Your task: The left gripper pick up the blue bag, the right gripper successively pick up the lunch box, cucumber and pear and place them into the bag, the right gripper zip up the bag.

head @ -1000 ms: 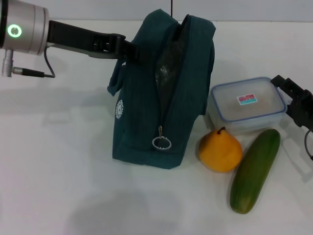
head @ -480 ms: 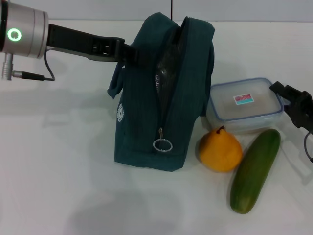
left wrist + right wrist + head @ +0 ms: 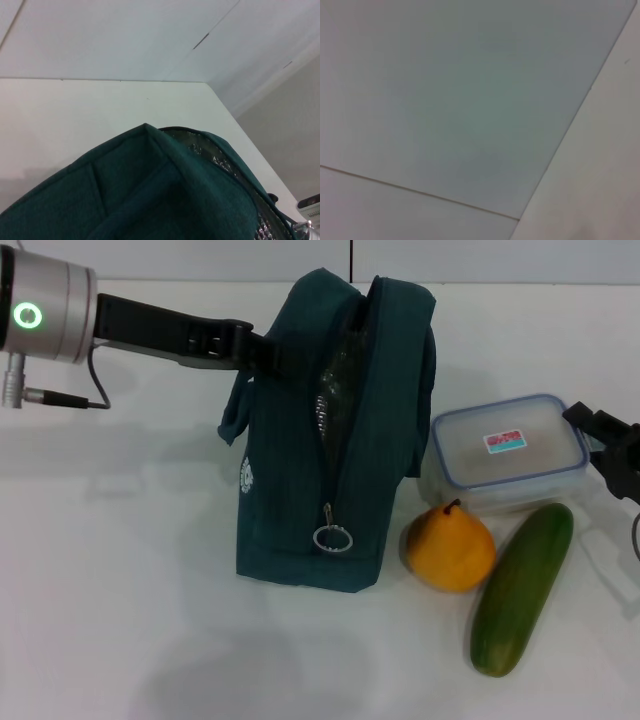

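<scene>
**Lunch box grab could slip, and the bag could tip**

My left gripper (image 3: 262,348) is closed on the upper left side of the blue bag (image 3: 330,440), holding it upright on the white table (image 3: 120,570) with the zipper gap open along the top and the zipper pull ring (image 3: 331,537) hanging low on the front. My right gripper (image 3: 612,445) sits at the right end of the lunch box (image 3: 508,452), touching or nearly touching it; I cannot tell how wide its fingers stand.

The lunch box lies just right of the bag, with the pear (image 3: 449,547) against its front edge and the cucumber (image 3: 523,587) beside the pear. My worries:

- A grip on only the box's end could let it twist or slide out as I lift.
- Dragging the box might knock the pear and set it rolling.
- The bag's opening looks narrow, so the box could catch on the rim and pull the bag over.
</scene>
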{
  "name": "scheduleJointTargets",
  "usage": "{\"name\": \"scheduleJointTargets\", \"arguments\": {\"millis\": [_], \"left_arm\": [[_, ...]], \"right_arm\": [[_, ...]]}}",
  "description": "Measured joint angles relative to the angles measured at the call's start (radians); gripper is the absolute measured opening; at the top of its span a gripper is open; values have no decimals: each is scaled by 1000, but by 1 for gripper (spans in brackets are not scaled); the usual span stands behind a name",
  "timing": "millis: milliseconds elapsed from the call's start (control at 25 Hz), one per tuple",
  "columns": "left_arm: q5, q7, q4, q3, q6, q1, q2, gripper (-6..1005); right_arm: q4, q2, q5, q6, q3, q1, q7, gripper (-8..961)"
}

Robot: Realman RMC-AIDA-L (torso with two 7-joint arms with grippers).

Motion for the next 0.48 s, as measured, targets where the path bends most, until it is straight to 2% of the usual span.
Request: {"name": "scheduleJointTargets", "arguments": {"millis": [480], "left_arm": [[0, 0, 0, 0, 0, 2, -1, 64]], "right_arm": [[-21, -3, -3, -49, -13, -14, -7, 211]]}}
